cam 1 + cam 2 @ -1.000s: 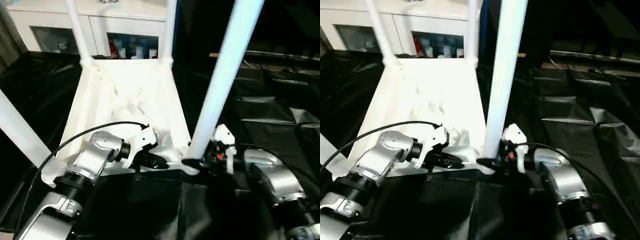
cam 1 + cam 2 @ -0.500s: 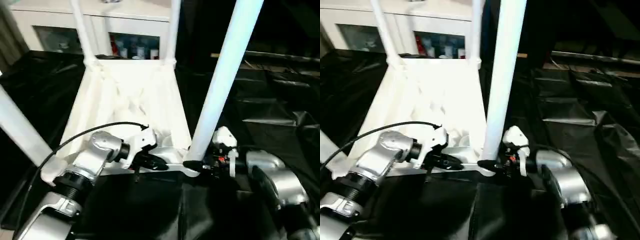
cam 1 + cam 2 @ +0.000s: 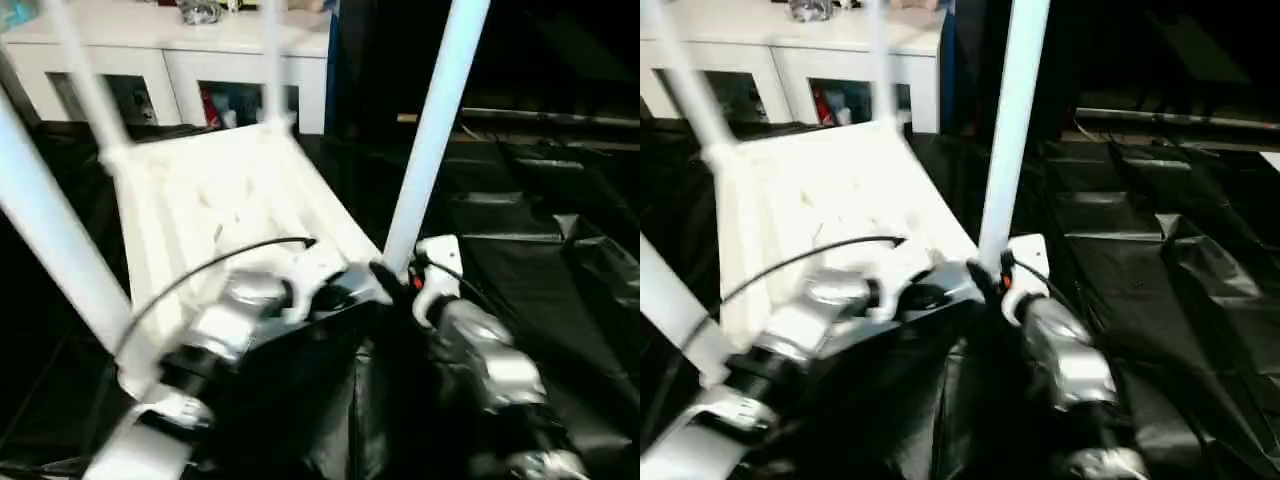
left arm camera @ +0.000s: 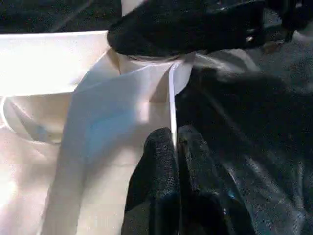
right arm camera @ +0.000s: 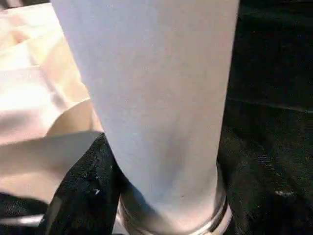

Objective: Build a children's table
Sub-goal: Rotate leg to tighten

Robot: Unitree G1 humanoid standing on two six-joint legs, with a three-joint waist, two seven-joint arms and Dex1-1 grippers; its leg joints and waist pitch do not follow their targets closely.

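Right gripper (image 3: 392, 283): clasped round the base of the near right leg (image 3: 432, 140), black fingers (image 5: 83, 196) wrapped about the tube just above its collar; about as wide apart as the tube itself.
Left gripper (image 4: 175, 147): fingers pressed together on the thin upright edge of the tabletop (image 3: 190, 215), close beside the same corner socket (image 4: 156, 78).
Table: upside down on black sheeting (image 3: 560, 260), ribbed underside facing up, tilted askew toward the robot's left.
Legs: four standing up from the corners; two far ones (image 3: 85, 80) near a white cabinet (image 3: 170, 45), one near left leg (image 3: 50, 230), one in the right gripper.
Collar: sitting at the socket mouth in the right wrist view; cannot tell whether fully home.
Step in hand: probably seating or checking the last leg, one gripper steadying the top while the other works the tube.
Progress: judged nearly done, since every socket carries a leg.
Next move: likely a firm push or twist down the tube's axis, rim pinch kept so the top cannot slide on the sheeting.
Needed care: force in line with the socket; a sideways pull could tip the light top or lever the leg out.
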